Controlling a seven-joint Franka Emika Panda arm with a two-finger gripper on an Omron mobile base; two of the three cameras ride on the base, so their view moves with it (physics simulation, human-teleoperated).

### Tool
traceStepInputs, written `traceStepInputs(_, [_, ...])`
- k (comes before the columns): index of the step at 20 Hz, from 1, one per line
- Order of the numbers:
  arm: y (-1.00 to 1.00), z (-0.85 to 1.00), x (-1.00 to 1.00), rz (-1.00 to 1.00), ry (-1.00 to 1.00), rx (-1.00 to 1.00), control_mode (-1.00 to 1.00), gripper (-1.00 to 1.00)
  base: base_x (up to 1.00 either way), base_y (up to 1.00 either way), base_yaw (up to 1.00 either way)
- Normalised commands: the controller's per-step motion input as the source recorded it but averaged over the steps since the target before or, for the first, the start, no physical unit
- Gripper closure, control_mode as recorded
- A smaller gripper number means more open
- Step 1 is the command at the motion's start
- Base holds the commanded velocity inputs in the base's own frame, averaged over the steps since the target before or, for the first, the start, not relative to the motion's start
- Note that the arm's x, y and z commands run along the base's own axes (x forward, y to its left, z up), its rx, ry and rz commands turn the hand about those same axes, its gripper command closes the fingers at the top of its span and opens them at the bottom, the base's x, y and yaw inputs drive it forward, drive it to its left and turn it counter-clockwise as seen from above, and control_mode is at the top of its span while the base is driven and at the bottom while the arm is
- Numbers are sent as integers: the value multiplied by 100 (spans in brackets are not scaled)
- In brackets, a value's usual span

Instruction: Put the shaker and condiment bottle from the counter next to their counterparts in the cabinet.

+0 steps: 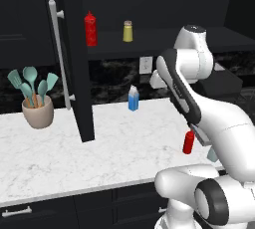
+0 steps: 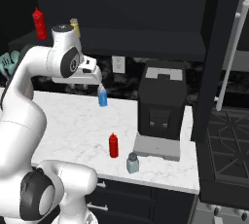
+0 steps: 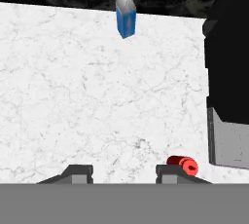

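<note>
Nearest me, along the counter's (image 2: 73, 125) front edge, I see the shaker (image 2: 132, 162) upright just short of the edge, touching nothing. The condiment bottle (image 2: 113, 145) stands a little further in, beside it, long axis vertical, nozzle up. My gripper (image 3: 124, 172) hangs above the counter with nothing between its fingers (image 3: 78, 173); they are spread wide apart, and the bottle shows just beside one tip. A black coffee machine (image 2: 160, 113) crowds the counter's right side behind the shaker. The middle of the counter lies bare back to a blue-and-white carton (image 1: 133, 98) near the rear edge. A utensil pot (image 1: 38, 111) stands far left. Above, the cabinet (image 1: 164, 39) stands open, holding a red bottle (image 1: 90, 29) and yellow shaker (image 1: 128, 31), apart.
</note>
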Motion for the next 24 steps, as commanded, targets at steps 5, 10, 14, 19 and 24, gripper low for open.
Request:
traceStepInputs(5, [-4,-2,-1,-5,0,-1,-100,-100,0,0,0])
traceStepInputs(10, [0,-36,-26,-52,-22,-16,-100,-100,0,0,0])
traceStepInputs(14, [-1,-83,-39,-76,-35,-10,-100,-100,0,0,0])
traceStepInputs(19, [-22,-82,-20,-40,-10,1,-100,-100,0,0,0])
traceStepInputs(24, [-1,-65,-12,-48,-24,3,-100,-100,0,0,0])
